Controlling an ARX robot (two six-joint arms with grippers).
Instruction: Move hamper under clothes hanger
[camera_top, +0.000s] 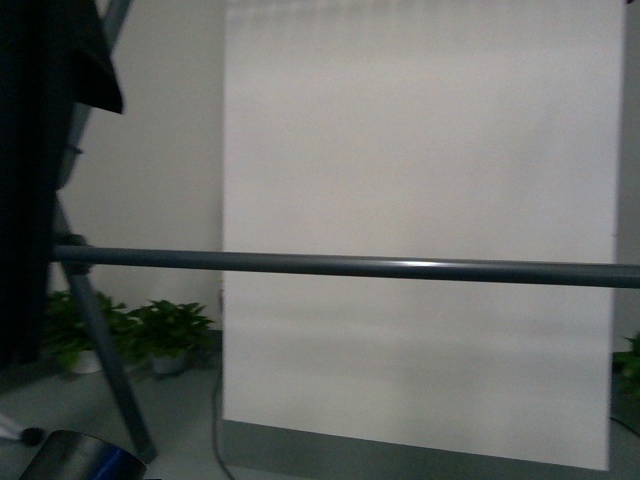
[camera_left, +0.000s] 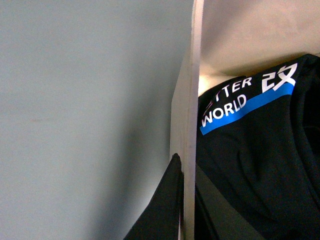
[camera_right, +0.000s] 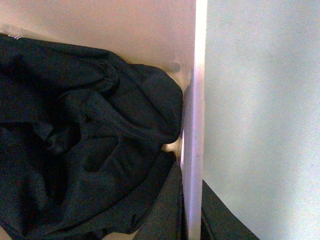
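The cream hamper's rim (camera_left: 189, 100) runs up the left wrist view, and my left gripper (camera_left: 186, 172) is shut on it, one dark finger on each side. A black garment with a blue stripe and white letters (camera_left: 245, 100) lies inside. In the right wrist view my right gripper (camera_right: 191, 172) is shut on the hamper's opposite rim (camera_right: 195, 90), with black clothes (camera_right: 85, 140) inside. The clothes hanger's dark grey horizontal bar (camera_top: 350, 265) crosses the front view, and a slanted leg (camera_top: 105, 340) stands at the left. The hamper and both grippers are out of the front view.
A white wall panel (camera_top: 420, 200) stands behind the bar. Dark cloth (camera_top: 40, 150) hangs at the far left. Potted plants (camera_top: 165, 335) sit on the floor by the wall. A shiny rounded object (camera_top: 80, 458) shows at the bottom left. Grey floor (camera_left: 85, 125) lies beside the hamper.
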